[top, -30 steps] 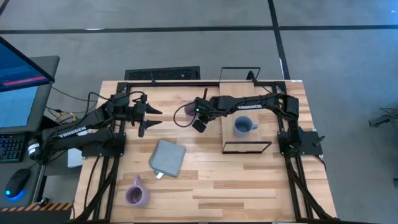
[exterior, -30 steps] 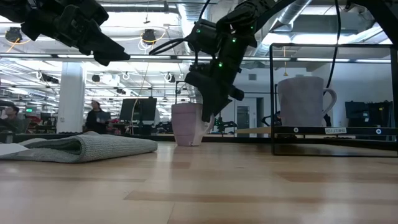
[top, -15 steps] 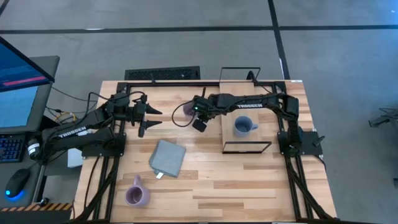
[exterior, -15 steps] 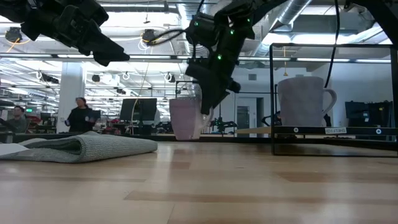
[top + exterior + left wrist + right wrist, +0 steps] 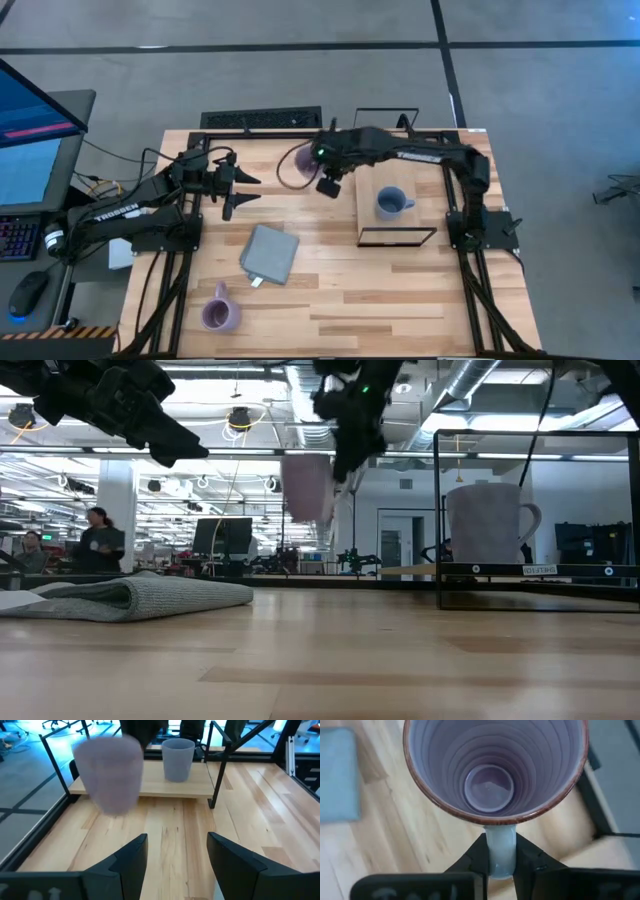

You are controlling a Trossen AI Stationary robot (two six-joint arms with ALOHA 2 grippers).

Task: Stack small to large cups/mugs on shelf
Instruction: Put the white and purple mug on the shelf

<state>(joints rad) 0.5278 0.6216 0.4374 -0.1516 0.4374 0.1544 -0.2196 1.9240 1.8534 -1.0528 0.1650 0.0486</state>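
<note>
The wooden surface [image 5: 400, 290] carries the shelf [image 5: 372, 212] at two o'clock, with the blue-grey mug [image 5: 391, 203] on it. The right end effector [image 5: 499, 851] pinches a lavender mug [image 5: 307, 487] by its handle, airborne at twelve o'clock. The left end effector [image 5: 246, 186], fingers spread, hovers at ten.

Open-plan robotics lab or office.
Exposed ceiling ducts [image 5: 480, 385], desk monitors [image 5: 222, 537], a standing person [image 5: 98, 542] and concrete floor [image 5: 300, 70].
</note>
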